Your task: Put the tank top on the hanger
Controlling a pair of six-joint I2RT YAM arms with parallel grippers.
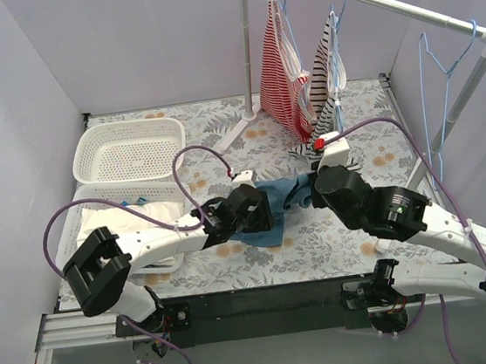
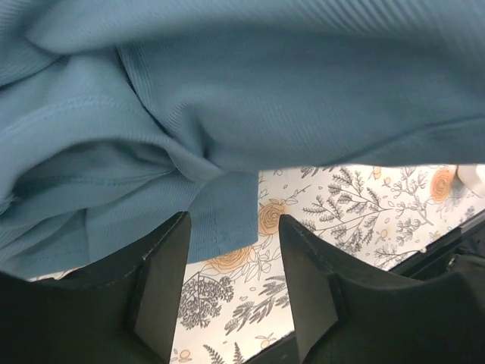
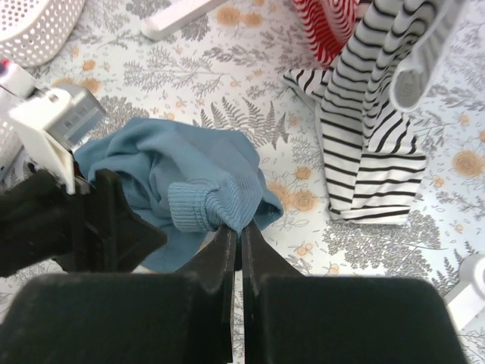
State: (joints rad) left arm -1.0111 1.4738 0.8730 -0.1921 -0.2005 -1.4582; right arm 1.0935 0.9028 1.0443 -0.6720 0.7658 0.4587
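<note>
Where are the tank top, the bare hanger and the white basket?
tank top (image 3: 204, 163): right wrist view, on the bunched fabric.
hanger (image 1: 431, 99): top external view, on its long wire side.
white basket (image 1: 135, 123): top external view, on its far rim.

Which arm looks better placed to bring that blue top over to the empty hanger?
Right. The right tool is pinched shut on the tank top, and the bare hanger hangs on that side. The left tool stands open under the fabric.

plain pale walls (image 1: 148, 43) close three sides. the table (image 1: 369, 128) wears a cloth with grey ferns and orange flowers. a white clothes rail (image 1: 399, 8) stands back right, white baskets (image 1: 126, 156) at left.
</note>
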